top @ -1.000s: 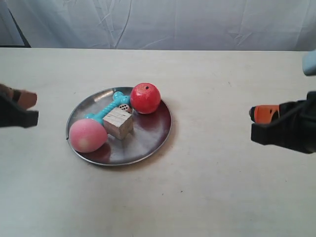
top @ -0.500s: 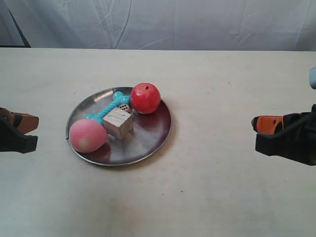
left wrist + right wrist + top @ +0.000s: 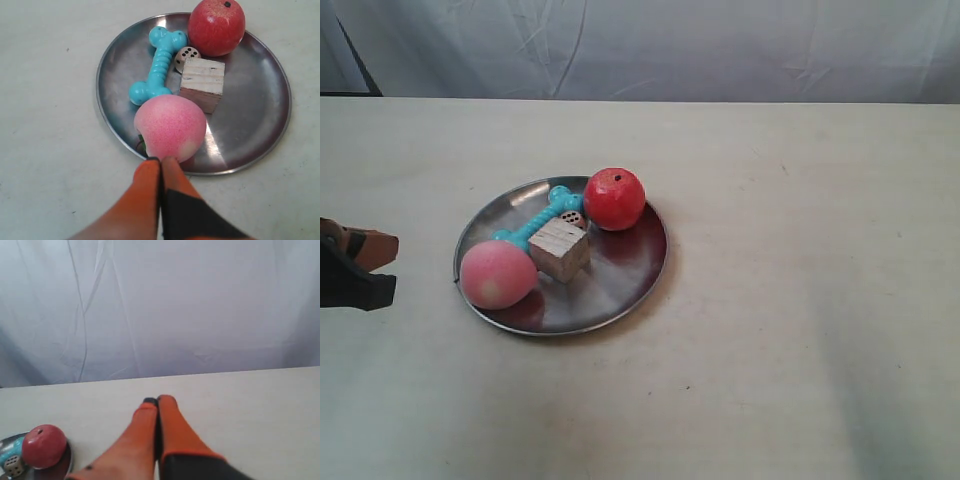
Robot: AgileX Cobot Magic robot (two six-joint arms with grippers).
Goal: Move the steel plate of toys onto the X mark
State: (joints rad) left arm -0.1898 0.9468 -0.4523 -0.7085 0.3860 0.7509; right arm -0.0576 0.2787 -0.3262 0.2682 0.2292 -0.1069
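The steel plate (image 3: 620, 272) lies left of the table's middle. It holds a red apple (image 3: 614, 198), a pink peach (image 3: 498, 274), a teal bone (image 3: 545, 215), a wooden cube (image 3: 560, 250) and a spotted die (image 3: 574, 217). My left gripper (image 3: 384, 264) hovers at the exterior view's left edge, apart from the plate. In the left wrist view that gripper (image 3: 161, 160) is shut and empty, its tips pointing at the peach (image 3: 170, 127) and the plate rim (image 3: 220, 169). My right gripper (image 3: 157, 401) is shut and empty above bare table, with the apple (image 3: 44, 446) off to one side. I cannot make out the X mark.
A white cloth backdrop (image 3: 720, 45) hangs behind the table's far edge. The pale tabletop (image 3: 800, 300) stretches to the right of the plate. The right arm is outside the exterior view.
The arm at the exterior view's right has drawn back out of that view. The arm at its left edge sank slightly, then stayed put. Plate and toys have not moved.
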